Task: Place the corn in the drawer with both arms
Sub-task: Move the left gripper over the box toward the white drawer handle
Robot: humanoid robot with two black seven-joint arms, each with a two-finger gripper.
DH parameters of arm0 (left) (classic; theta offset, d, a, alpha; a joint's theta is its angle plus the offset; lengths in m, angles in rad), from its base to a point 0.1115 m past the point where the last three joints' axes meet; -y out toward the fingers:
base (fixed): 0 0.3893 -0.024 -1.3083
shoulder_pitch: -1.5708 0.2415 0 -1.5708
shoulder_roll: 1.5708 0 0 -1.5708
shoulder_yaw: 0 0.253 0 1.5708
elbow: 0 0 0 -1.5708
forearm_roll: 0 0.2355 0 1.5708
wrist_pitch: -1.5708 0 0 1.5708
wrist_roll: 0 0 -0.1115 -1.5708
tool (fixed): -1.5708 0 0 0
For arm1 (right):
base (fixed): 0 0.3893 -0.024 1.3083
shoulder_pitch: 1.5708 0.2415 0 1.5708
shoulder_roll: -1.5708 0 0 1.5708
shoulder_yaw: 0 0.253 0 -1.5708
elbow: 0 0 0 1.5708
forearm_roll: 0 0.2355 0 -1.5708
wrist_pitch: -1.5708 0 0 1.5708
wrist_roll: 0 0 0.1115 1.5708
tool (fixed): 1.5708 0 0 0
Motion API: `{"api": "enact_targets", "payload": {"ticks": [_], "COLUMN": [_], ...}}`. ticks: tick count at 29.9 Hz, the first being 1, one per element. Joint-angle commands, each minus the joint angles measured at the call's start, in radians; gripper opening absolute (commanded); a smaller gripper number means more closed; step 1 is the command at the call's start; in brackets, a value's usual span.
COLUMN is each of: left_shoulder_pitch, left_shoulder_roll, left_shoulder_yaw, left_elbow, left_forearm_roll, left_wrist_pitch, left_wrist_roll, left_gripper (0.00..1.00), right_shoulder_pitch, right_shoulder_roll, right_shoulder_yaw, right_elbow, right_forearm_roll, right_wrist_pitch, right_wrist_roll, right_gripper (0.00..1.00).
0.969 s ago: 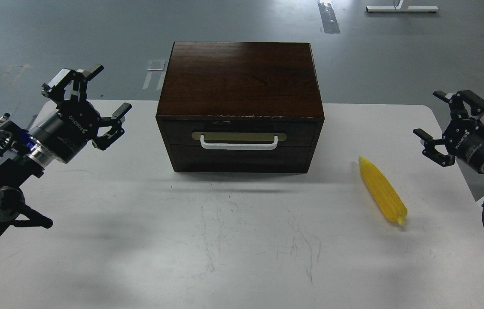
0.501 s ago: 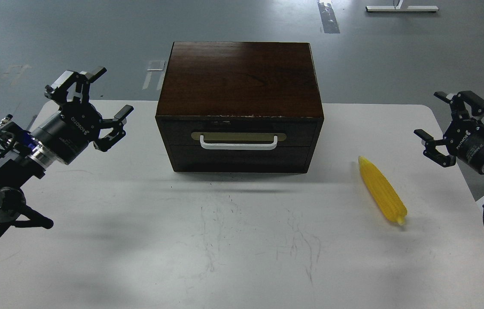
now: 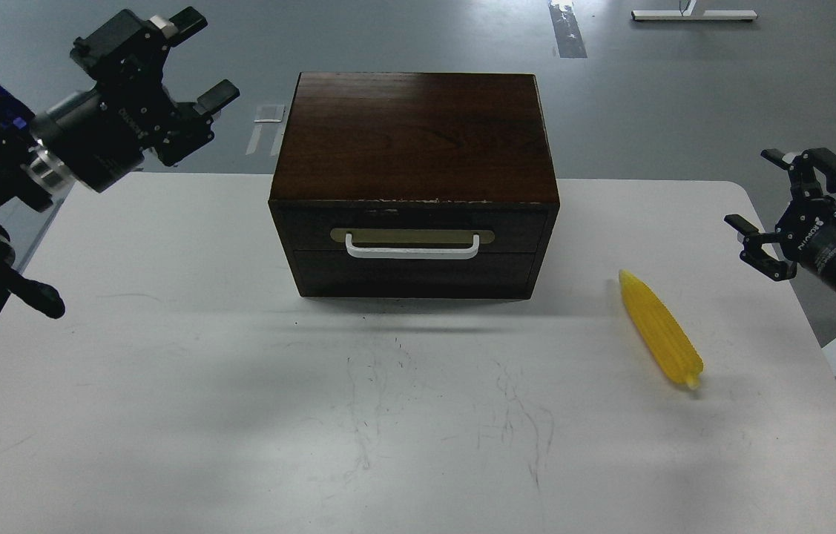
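Left gripper (image 3: 202, 55) raised, apparently spread.

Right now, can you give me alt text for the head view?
A yellow corn cob lies on the white table, right of a dark wooden box whose drawer is shut. The left end effector and right end effector hover open, holding nothing.

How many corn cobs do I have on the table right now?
1. The corn lies on the white table, to the right of the wooden box, nearer the right gripper. The drawer is shut, so anything inside is hidden.
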Motion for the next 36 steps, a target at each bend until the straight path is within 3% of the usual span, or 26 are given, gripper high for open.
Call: {"api": "enact_targets", "payload": {"ticks": [1,5,9,15,24,36], "left_shoulder_pitch": [-0.132,-0.27,-0.47,-0.665,-0.759,-0.754], "left_shoulder_roll": [-0.011,-0.085,-0.161,-0.269,-0.323,-0.375], "left_shoulder_yaw": [0.009,0.082,0.284,0.561,0.822,0.958], "left_elbow": [-0.05,-0.085,-0.105,-0.097,-0.079,0.025], "left_forearm_roll": [0.246,0.433,0.645,0.93,1.073,1.184], "left_wrist_pitch": [0.001,0.001,0.001,0.001,0.001,0.001], "left_wrist_roll": [-0.009,-0.011,-0.056,-0.059,-0.059,-0.059], "left_gripper": [0.98,0.98,0.98,0.98,0.98,0.98], "right_shoulder_pitch": [0.0,0.0,0.002,0.002,0.002,0.0], "right_shoulder_roll": [0.0,0.002,0.002,0.0,0.0,0.002], "right_shoulder_yaw": [0.001,0.001,0.001,0.001,0.002,0.002], "right_elbow": [0.0,0.0,0.0,0.0,-0.003,-0.003], "right_forearm_roll": [0.0,0.001,0.001,0.0,0.0,0.001], "right_wrist_pitch": [0.0,0.0,0.0,0.0,0.0,0.0], "right_wrist_roll": [0.0,0.0,0.0,0.0,0.0,0.0], "right_gripper": [1.0,1.0,1.0,1.0,1.0,1.0]}}
